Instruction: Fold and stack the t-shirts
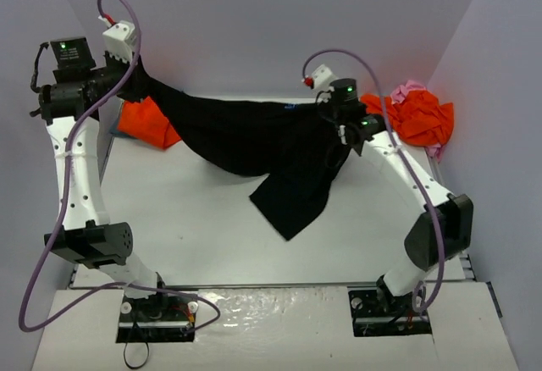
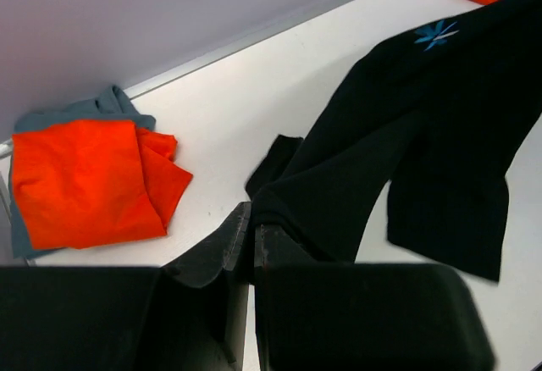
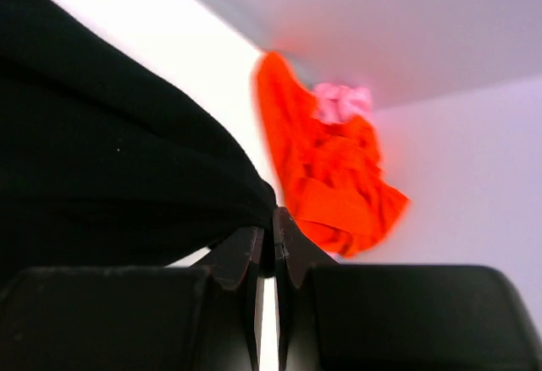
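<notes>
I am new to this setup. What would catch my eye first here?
A black shirt hangs stretched above the table between the left gripper and right gripper, both shut on it. A folded orange shirt lies on a blue-grey shirt far left; a crumpled orange shirt with a pink shirt lies far right.

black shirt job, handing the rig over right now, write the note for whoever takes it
Left gripper: shut on black shirt, raised at far left.
Right gripper: shut on its other end; the shirt hangs stretched between them, part drooping toward the table.
Done, it seems: folded orange shirt on grey shirt, far left.
To do: fold black shirt, then crumpled orange shirt and pink shirt, far right.
</notes>
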Controlling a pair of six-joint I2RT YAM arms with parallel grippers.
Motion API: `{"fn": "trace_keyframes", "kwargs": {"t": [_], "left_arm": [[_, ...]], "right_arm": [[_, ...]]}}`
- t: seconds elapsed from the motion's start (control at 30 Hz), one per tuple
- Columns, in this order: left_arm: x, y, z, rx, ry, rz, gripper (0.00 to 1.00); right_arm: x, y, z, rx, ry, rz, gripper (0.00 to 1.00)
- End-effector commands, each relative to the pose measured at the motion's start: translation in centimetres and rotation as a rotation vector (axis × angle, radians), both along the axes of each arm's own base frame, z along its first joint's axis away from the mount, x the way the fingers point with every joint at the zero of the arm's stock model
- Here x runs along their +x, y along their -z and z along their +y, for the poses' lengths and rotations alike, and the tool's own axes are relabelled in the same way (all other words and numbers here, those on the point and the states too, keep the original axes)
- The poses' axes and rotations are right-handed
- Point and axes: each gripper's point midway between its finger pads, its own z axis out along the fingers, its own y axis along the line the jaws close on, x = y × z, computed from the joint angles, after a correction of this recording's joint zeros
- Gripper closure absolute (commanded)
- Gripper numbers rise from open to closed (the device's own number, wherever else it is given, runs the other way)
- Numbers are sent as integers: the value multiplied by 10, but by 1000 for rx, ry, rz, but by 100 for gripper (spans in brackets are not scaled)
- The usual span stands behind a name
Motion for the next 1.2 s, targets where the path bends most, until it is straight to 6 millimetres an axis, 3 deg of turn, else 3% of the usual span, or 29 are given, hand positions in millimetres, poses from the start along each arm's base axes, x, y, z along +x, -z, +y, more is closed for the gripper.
{"fn": "trace_keyframes", "kwargs": {"t": [0.0, 0.13, 0.37, 0.47, 0.63, 0.77, 0.83, 0.97, 1.03, 1.07, 1.13, 1.17], "left_arm": [[-27, -65, -2, -19, 9, -197, 100], [-47, -79, -3, -19, 12, -243, 100], [-102, -117, -17, -44, 87, -349, 100], [-130, -131, -29, -48, 137, -385, 100], [-177, -141, -48, -43, 213, -413, 100], [-200, -150, -60, -63, 272, -423, 100], [-208, -157, -67, -86, 315, -430, 100], [-187, -179, -69, -192, 347, -403, 100], [-167, -183, -66, -236, 352, -384, 100], [-147, -182, -61, -261, 345, -364, 100], [-77, -163, -40, -324, 296, -278, 100], [-52, -157, -33, -351, 290, -255, 100]], "right_arm": [[-10, -63, -33, 80, 44, -142, 100], [-20, -75, -48, 101, 62, -170, 100], [-46, -104, -61, 188, 54, -251, 100], [-65, -126, -59, 235, 17, -297, 100], [-92, -141, -46, 289, -93, -278, 100], [-103, -159, -39, 318, -147, -284, 100], [-107, -182, -36, 338, -172, -319, 100], [-81, -194, -31, 302, -151, -317, 100], [-61, -192, -34, 263, -113, -317, 100], [-45, -188, -31, 252, -103, -314, 100], [-12, -175, -27, 216, -80, -289, 100], [12, -161, -22, 203, -73, -265, 100]]}}
